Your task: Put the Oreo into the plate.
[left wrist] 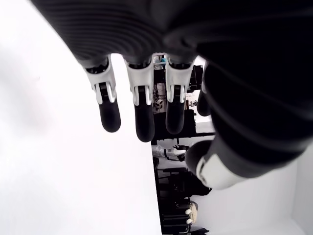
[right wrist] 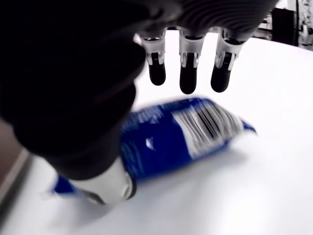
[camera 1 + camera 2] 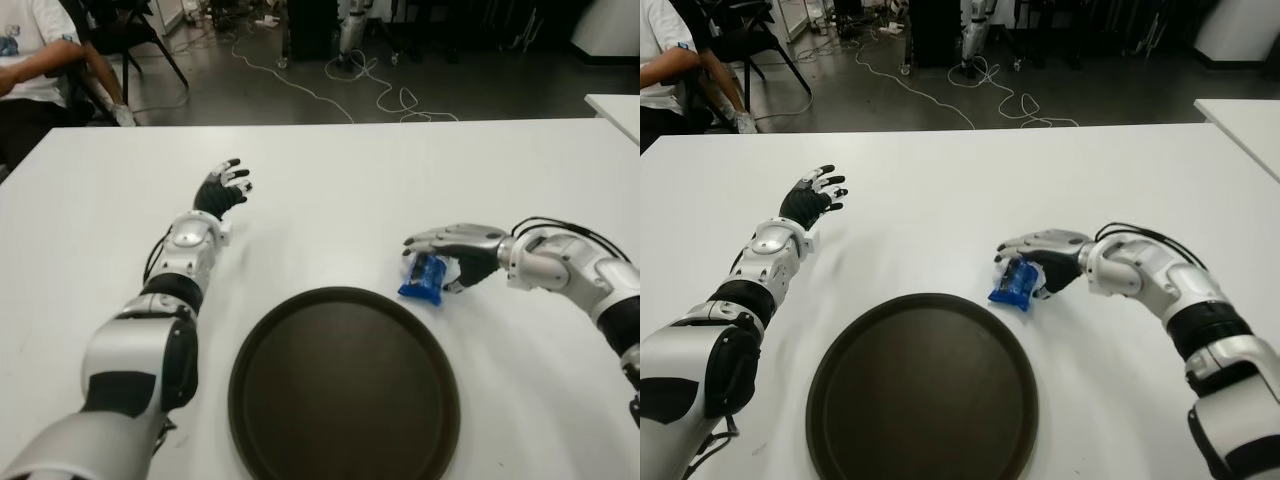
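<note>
the right hand (image 3: pixel 450 258) hovers over the blue oreo pack (image 3: pixel 422 279), fingers spread, not holding it; the pack lies on the table (image 3: pixel 330 190) just beside the plate (image 3: pixel 345 385); the slippery pack could slide away; the left hand (image 3: pixel 222 188) shows far off, fingers loose.

Blue Oreo packet (image 3: pixel 422 279) with white barcode stripes, dark brown round plate (image 3: pixel 344 386), plain white table (image 3: pixel 400 170), silver-and-black right hand (image 3: pixel 452 253), black-and-white left hand (image 3: pixel 222 190)
</note>
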